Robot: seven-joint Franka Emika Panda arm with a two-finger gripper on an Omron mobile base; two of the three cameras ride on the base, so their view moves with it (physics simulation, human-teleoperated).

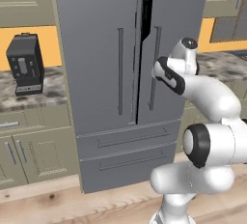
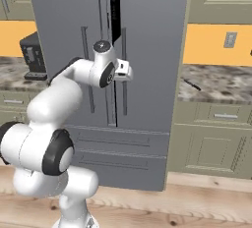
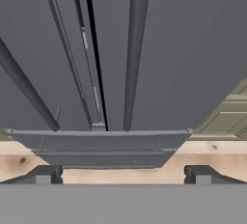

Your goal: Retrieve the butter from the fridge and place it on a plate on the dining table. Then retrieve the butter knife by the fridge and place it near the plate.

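The fridge (image 1: 101, 63) stands straight ahead, tall and dark grey. Its right door is ajar by a narrow black gap (image 2: 114, 6). My gripper (image 3: 125, 175) is open, with nothing between its fingertips, and is held close in front of the right door's long bar handle (image 3: 135, 49). That handle runs up the view between the two tips. The butter knife (image 2: 193, 85) lies slim and dark on the marbled counter right of the fridge. The butter is hidden inside the fridge. The plate and the dining table are out of view.
A black coffee machine (image 1: 25, 63) stands on the marbled counter left of the fridge. Beige cupboards with drawers (image 2: 216, 138) flank the fridge on both sides. Two fridge drawers (image 1: 128, 150) sit below the doors. The floor is light wood (image 1: 58, 203).
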